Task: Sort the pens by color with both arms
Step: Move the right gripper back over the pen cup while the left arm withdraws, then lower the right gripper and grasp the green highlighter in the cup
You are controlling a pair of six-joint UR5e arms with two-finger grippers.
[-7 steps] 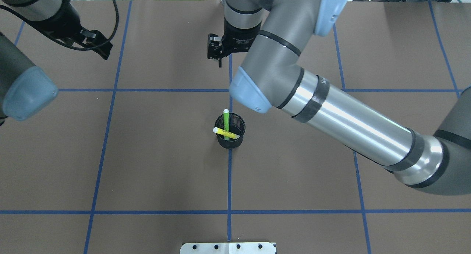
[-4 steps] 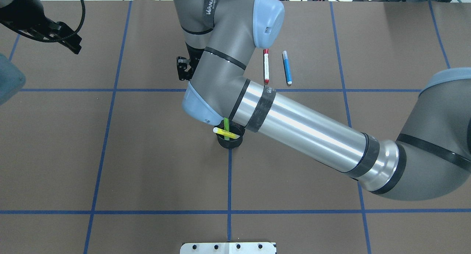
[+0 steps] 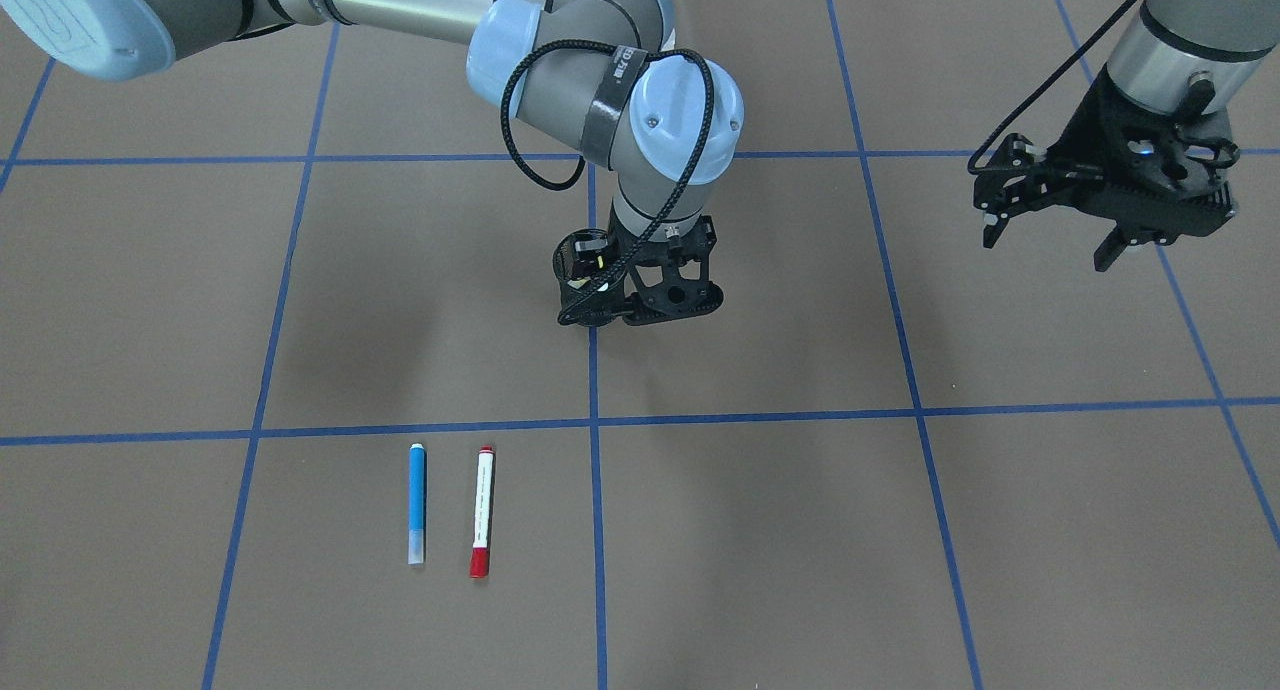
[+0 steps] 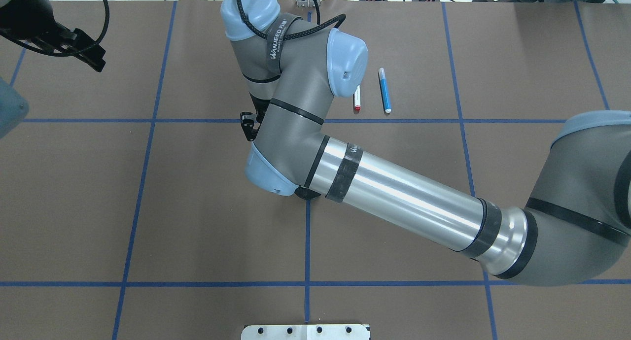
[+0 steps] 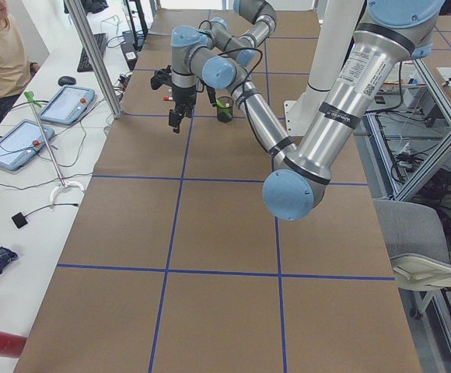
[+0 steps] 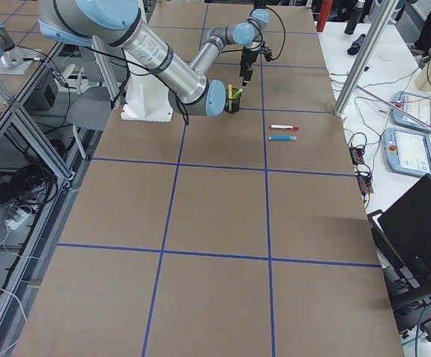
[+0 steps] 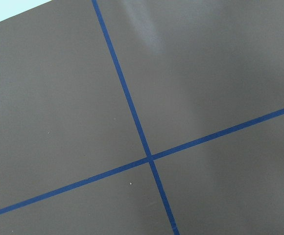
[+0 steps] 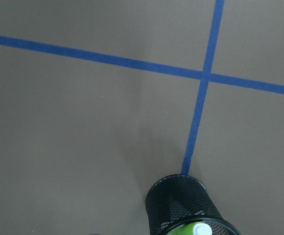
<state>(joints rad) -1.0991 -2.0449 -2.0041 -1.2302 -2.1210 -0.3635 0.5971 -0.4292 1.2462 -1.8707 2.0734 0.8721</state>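
Observation:
A blue pen (image 3: 417, 500) and a white red-capped pen (image 3: 483, 510) lie side by side on the brown table; in the overhead view the blue pen (image 4: 385, 91) is clear and the red-capped pen (image 4: 357, 101) is half hidden by my right wrist. A green pen (image 6: 230, 91) and a yellow pen (image 6: 237, 94) stand in the black mesh cup (image 6: 232, 105). My right gripper (image 3: 665, 310) hangs open and empty just beside the cup (image 3: 572, 265). My left gripper (image 3: 1165, 240) is open and empty, high over the table's left side.
My right forearm (image 4: 404, 207) lies over the cup, of which only a sliver (image 4: 306, 196) shows. A white plate with holes (image 4: 305, 331) sits at the near edge. An operator and tablets (image 5: 66, 105) are at a side table.
My right arm has swung from the far centre towards the left and back over the cup, uncovering the red-capped and blue pens. My left gripper has drawn away to the left.

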